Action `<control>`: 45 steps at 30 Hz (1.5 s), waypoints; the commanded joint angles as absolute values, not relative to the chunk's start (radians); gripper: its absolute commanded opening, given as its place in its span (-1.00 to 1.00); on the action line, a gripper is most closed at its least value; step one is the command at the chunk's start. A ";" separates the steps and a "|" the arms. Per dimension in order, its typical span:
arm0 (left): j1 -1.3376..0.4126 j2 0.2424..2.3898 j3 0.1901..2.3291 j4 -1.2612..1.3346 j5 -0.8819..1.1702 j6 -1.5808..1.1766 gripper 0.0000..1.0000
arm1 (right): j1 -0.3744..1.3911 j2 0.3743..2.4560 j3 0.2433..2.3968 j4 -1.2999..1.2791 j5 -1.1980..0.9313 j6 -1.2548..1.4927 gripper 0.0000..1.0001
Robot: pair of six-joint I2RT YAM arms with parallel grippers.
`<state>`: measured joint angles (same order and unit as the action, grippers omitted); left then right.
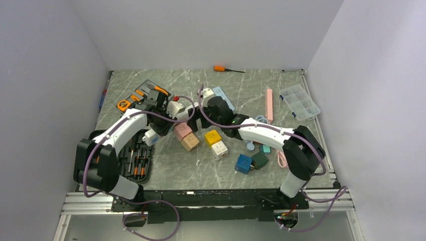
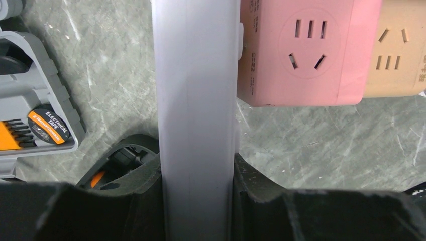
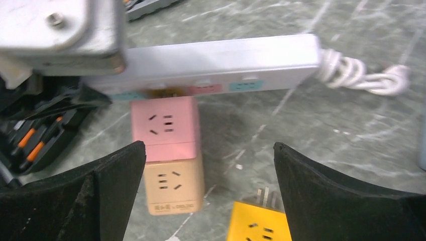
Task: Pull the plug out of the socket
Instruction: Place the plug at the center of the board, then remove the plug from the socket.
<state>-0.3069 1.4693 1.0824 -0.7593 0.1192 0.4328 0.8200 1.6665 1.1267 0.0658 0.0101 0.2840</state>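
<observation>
Left end effector (image 2: 198, 193) grips power strip (image 2: 196, 75) (right wrist alone shows its cord (image 3: 362, 76)).

Edges clipped, one view blurred.
Left wrist: power strip (image 2: 196, 100) cut off at 12 o'clock, and at 6 o'clock past left gripper's fingers; pink cube (image 2: 306, 50) clipped at 12, tan cube (image 2: 399, 55) at 12 and 3. Right wrist: strip blurred, its joint with pink cube unreadable; yellow cube (image 3: 258, 223) clipped at 6.

White power strip (image 3: 216, 63), pink cube (image 3: 163, 120), grey-veined table (image 3: 326, 135)
</observation>
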 commanded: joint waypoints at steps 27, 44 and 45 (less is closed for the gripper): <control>-0.279 1.411 1.172 -0.777 0.273 0.433 -1.00 | 0.902 1.878 1.169 0.334 -0.167 0.222 0.99; -0.279 1.407 1.216 -0.813 0.291 0.426 -1.00 | 0.944 1.964 1.255 0.276 -0.103 0.237 0.66; -0.279 1.407 1.218 -0.815 0.291 0.426 -1.00 | 0.944 1.961 1.258 0.270 -0.100 0.239 0.56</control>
